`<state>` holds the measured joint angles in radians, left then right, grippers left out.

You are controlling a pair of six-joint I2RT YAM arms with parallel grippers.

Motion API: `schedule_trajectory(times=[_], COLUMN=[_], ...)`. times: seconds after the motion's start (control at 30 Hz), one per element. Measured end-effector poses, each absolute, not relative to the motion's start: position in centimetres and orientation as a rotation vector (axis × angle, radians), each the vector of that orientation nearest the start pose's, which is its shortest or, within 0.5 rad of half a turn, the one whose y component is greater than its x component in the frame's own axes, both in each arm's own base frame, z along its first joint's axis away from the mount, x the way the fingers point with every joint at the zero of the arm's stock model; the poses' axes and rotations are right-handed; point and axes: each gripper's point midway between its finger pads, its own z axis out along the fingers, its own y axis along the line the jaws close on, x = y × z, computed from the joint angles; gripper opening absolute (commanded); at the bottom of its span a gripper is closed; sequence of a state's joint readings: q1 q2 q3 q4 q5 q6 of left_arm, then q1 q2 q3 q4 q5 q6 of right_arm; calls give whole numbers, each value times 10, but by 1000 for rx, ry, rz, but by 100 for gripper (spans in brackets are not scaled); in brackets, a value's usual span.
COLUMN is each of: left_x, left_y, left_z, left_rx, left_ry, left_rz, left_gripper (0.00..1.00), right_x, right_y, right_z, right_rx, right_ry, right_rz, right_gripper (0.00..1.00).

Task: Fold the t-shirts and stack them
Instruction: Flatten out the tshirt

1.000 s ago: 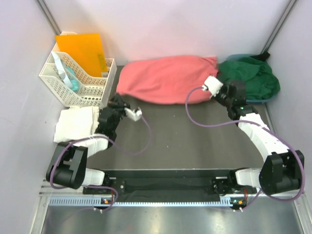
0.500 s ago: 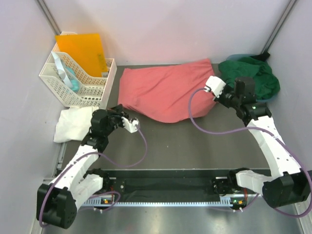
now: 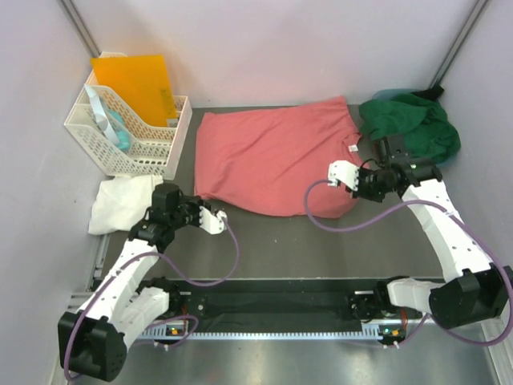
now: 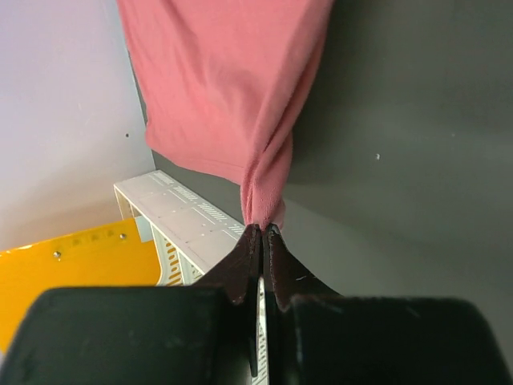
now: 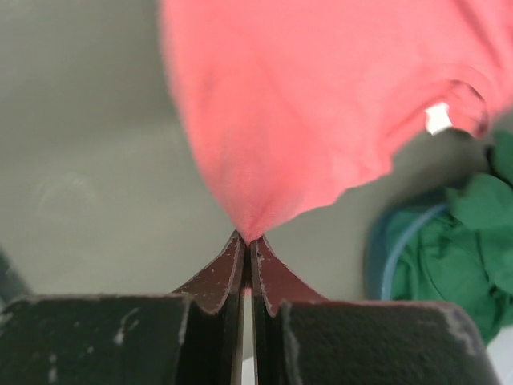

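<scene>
As the left hand (image 4: 261,237) and the right hand (image 5: 247,241) are each clamped shut on a near corner of the pink shirt (image 3: 272,160), the cloth is stretched between and beyond them on the worktop (image 3: 321,241). Light and limp, it is judged best held at corners and hems, since it bunches easily.

Pinches a gathered corner of the salmon-pink t-shirt (image 4: 224,80) between the dark tips of the left tool (image 4: 260,241), pressed tight together. Narrows to a twisted neck just above the pinch, then fans wide toward the top edge (smooth up there, creased lower down). Spreads over the dark grey bench (image 4: 417,160). Shows a white lattice basket (image 4: 180,216) at left, with an orange folder (image 4: 80,265) and pale wall (image 4: 56,104) nearby.
</scene>
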<state>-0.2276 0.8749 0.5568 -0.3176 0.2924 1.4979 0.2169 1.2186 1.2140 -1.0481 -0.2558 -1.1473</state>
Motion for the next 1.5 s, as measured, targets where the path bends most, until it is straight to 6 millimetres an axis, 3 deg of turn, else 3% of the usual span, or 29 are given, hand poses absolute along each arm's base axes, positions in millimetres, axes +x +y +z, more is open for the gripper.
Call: schedule_trajectory(times=[0.17,0.3,0.53,0.67,1.07,1.23,1.27,1.3,1.33,1.4,1.43,1.5], left_x=[281,260,224,211,197,194,195,196,196,196,196,197], left_y=[-80,-79,-71,-67,-53,-48,-47,-45,-43,-40,-38,-35], left_z=[149,143,127,122,111,94,90,87,83,76,75,76], left_rx=[1846,1917,2022,2064,2140,2161,2165,2165,2170,2178,2184,2185], left_ry=[1297,1296,1328,1339,1362,1386,1392,1394,1397,1405,1405,1409], left_rz=[349,298,224,206,240,240,249,260,273,294,306,331], left_gripper=[0,0,0,0,0,0,9,47,59,69,80,90], right_x=[242,213,165,158,152,147,148,150,151,155,157,163], right_y=[69,76,70,67,54,50,50,50,50,51,51,53], right_z=[184,182,153,147,137,129,127,123,120,116,116,115], right_rx=[-1895,-2004,-2128,-2160,-2260,-2284,-2283,-2279,-2276,-2265,-2259,-2244], right_ry=[1883,1806,1796,1780,1712,1692,1696,1703,1711,1723,1727,1728], right_rz=[50,78,142,136,57,46,46,44,43,34,28,8], right_gripper=[0,0,0,0,0,0,0,3,8,14,25,39])
